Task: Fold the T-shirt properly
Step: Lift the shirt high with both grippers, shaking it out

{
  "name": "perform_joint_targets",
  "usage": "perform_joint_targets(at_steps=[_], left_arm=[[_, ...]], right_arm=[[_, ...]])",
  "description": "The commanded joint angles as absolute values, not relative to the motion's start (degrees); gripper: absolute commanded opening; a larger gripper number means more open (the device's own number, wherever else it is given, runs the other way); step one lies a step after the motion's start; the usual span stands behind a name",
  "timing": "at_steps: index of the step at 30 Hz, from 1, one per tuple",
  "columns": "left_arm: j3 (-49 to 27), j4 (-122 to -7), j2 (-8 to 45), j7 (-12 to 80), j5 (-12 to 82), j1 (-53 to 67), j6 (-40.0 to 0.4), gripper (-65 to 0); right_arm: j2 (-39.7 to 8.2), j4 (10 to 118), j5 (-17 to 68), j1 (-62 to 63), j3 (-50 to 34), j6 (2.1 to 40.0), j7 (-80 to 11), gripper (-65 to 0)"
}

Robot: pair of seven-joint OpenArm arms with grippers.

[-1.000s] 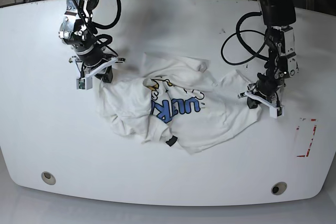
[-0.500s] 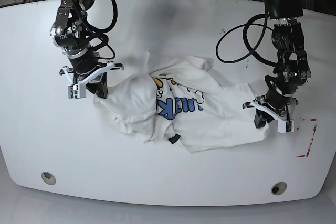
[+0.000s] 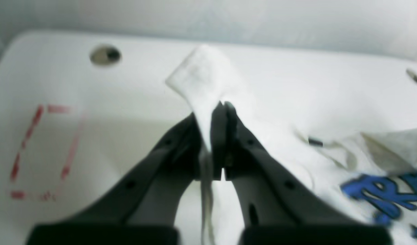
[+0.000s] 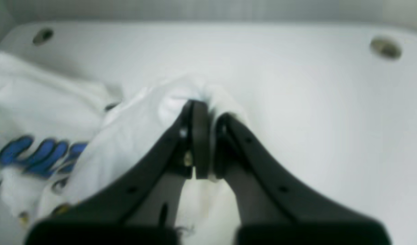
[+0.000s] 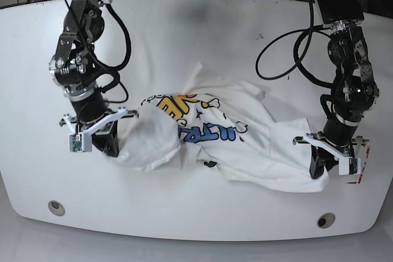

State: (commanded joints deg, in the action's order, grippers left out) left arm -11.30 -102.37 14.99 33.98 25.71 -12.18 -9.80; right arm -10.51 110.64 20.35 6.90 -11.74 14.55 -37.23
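Both grippers pinch cloth, left gripper (image 5: 326,162) and right gripper (image 5: 95,141) at opposite edges of the bunched T-shirt (image 5: 209,133) mid-table (image 5: 196,23); best to pull apart evenly, low, keeping blue lettering (image 5: 206,132) up and grips tight.

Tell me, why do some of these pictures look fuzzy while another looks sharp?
Base view: sharp and evenly lit, with soft shadows under the T-shirt. Left wrist view: blurred throughout, the left hand and red table marks smeared. Right wrist view: just as soft, the right hand and the blue lettering hazy.
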Motion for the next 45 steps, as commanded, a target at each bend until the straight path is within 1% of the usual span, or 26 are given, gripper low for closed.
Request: perform_joint_targets(at_steps=[3,7,10,13,17,19,21,27,31,33,41,45], left_arm=[[-12.97,-101.93,16.57,33.98,25.71,-14.46,-9.80,-65.0],[-13.49,-101.14,16.84,33.98,25.71,-17.36,-9.80,-64.9],[-13.85,-100.53,18.51,33.98,25.71,-19.65,-9.80,-64.9],[-14.99,-100.44,19.03,34.15,25.71,-21.76,-9.80,-64.9],[-15.96,-100.44,19.12,37.58,25.71,-26.07,-9.80,-64.7],[-16.66,-100.44,19.03,39.34,25.71,-28.44,-9.80,-64.7],[-17.19,-100.53,19.03,40.75,25.71,-30.90,-9.80,-64.7],[-17.19,-100.62,19.21,41.80,25.71,-37.58,-9.80,-64.7],[-17.19,-100.70,19.38,41.80,25.63,-40.92,-9.80,-64.7],[-17.10,-100.53,20.44,41.80,25.63,-42.33,-9.80,-64.7],[-16.75,-101.05,21.23,42.95,25.80,-43.12,-9.89,-64.7],[-16.92,-102.29,21.14,46.20,25.89,-40.92,-9.89,-64.7]], right_arm=[[-11.91,108.44,20.44,11.03,-10.59,14.55,-37.05,-65.0],[-13.41,105.10,20.44,15.52,-9.98,14.55,-37.05,-65.0],[-14.73,102.64,20.44,19.38,-9.89,14.64,-37.05,-65.0],[-15.78,100.00,20.44,22.99,-9.80,14.64,-37.05,-65.0],[-17.36,96.31,20.62,28.00,-9.80,15.08,-37.05,-65.0],[-18.07,94.81,21.85,30.46,-9.80,16.31,-37.14,-65.0],[-19.12,92.88,23.96,33.10,-9.80,16.66,-37.32,-65.0],[-21.76,87.78,30.37,40.22,-9.80,16.84,-37.32,-65.0],[-22.55,85.93,32.04,43.65,-9.80,16.92,-37.41,-65.0],[-22.73,84.70,32.48,45.23,-9.80,16.92,-37.41,-65.0],[-22.73,84.53,32.48,45.76,-9.80,17.01,-37.41,-65.0],[-22.73,86.81,32.48,40.92,-10.07,17.01,-37.41,-65.0]])
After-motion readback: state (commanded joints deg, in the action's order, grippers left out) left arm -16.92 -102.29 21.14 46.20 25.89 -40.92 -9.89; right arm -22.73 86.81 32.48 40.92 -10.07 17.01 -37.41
